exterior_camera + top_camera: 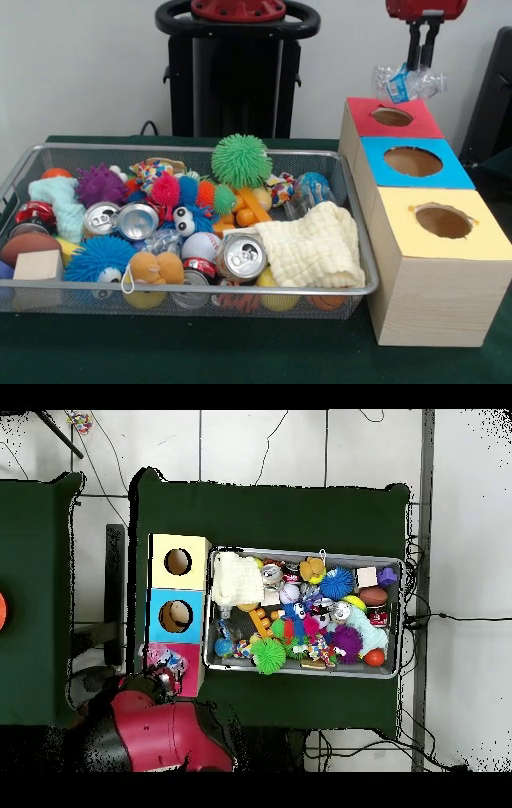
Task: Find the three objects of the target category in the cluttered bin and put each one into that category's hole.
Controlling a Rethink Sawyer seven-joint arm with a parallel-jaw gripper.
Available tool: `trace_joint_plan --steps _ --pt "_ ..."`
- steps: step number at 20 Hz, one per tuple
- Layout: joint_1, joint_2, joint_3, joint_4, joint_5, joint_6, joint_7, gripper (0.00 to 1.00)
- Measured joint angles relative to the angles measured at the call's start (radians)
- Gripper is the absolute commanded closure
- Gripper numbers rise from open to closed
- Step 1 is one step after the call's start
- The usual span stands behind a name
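While the gripper (422, 58) hangs above the red box (392, 118) at the far end of the box row, its fingers are clamped on a crushed clear plastic bottle (406, 82) w/ a blue label. Bottle sits just over the red box's hole (392, 117), not yet in.

Risk: bottle's long axis runs roughly level, side to side, one end poking out past the box's outer edge. Dropped like that, it prob. bridges the hole's rim or bounces off onto the table. Tipping it end-down first looks safer.

Mesh bin (352, 210) beside the boxes is crowded w/ cans, spiky balls, a cloth.
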Motion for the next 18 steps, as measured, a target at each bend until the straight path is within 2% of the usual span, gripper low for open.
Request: trace_joint_plan --steps 6,12,18 --pt "0.055 0.046 -0.019 -0.012 0.008 0.000 0.000 1.00" --pt "0.118 0.181 -0.075 -0.091 0.021 0.000 0.001 1.00" --pt "0.132 0.218 -0.089 -0.168 0.073 0.015 0.014 1.00"
